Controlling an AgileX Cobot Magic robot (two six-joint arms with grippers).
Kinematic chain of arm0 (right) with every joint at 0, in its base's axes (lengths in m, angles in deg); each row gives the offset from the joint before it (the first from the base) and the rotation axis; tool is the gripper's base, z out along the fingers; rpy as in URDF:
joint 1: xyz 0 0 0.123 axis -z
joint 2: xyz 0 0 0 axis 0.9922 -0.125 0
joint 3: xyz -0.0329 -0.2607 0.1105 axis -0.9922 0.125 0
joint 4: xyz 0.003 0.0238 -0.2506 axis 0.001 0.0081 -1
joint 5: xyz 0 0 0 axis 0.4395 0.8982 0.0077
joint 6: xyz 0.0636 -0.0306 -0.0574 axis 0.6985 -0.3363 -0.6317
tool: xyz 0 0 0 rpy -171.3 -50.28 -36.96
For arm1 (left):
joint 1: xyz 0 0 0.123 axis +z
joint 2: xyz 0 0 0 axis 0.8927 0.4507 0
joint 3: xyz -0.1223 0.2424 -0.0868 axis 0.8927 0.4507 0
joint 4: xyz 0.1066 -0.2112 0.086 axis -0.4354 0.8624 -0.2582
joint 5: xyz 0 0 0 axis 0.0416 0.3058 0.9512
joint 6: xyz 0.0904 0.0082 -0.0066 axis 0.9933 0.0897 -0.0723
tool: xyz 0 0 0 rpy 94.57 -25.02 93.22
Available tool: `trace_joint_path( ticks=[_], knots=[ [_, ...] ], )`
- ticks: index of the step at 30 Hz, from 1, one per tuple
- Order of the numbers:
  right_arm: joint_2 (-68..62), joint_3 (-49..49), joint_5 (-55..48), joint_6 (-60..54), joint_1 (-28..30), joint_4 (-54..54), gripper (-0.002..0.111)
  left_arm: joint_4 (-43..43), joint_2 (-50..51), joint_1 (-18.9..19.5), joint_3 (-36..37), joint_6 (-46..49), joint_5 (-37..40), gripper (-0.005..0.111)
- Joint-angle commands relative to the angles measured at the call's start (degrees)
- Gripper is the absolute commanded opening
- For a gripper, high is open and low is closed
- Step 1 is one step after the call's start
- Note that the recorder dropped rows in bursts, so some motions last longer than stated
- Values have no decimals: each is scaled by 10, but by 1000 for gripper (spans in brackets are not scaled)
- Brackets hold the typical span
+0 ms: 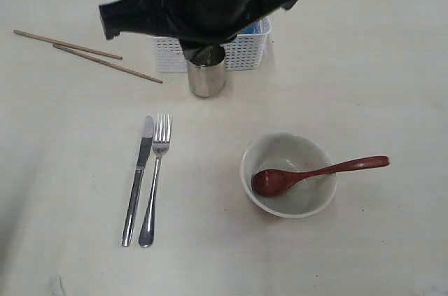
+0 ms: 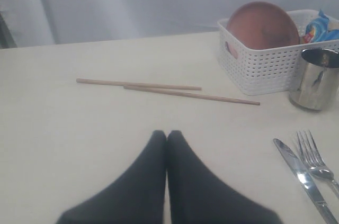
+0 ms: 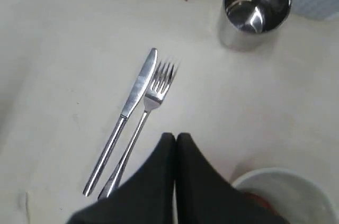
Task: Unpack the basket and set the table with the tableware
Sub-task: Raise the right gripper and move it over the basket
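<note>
The pale cream table (image 1: 364,65) carries 7 items directly. At the far left, 2 wooden chopsticks (image 1: 68,45) lie just beside each other, staggered, both slanting toward the near right. At the far middle stands a white lattice basket (image 1: 245,54), with a shiny steel cup (image 1: 206,78) upright just on its near side; whether they touch cannot be told. In the near left-centre a knife (image 1: 138,177) and a fork (image 1: 154,184) lie side by side, knife on the left, tips pointing far. An off-white bowl (image 1: 301,149) sits upright to their right, well apart.
</note>
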Motion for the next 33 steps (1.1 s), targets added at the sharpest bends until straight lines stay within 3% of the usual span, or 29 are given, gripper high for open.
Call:
trace_joint_path(
  ticks=[1,7,10,18,25,28,33],
  knots=[
    [64,-3,-11,-37,1,-9,-1,1,-4,1,1,0,-5,0],
    [123,7,-13,-20,4,-58,-1,1,-4,1,1,0,-5,0],
    [113,13,-13,25,39,-68,-1,1,-4,1,1,0,-5,0],
    [-7,-32,-15,-193,224,280,0,1,-4,1,1,0,-5,0],
    [-134,-93,-15,-216,250,278,0,1,-4,1,1,0,-5,0],
    [-189,-127,-15,-216,250,278,11,1,-4,1,1,0,-5,0],
    [-264,-174,-15,-216,250,267,46,1,-4,1,1,0,-5,0]
  ],
)
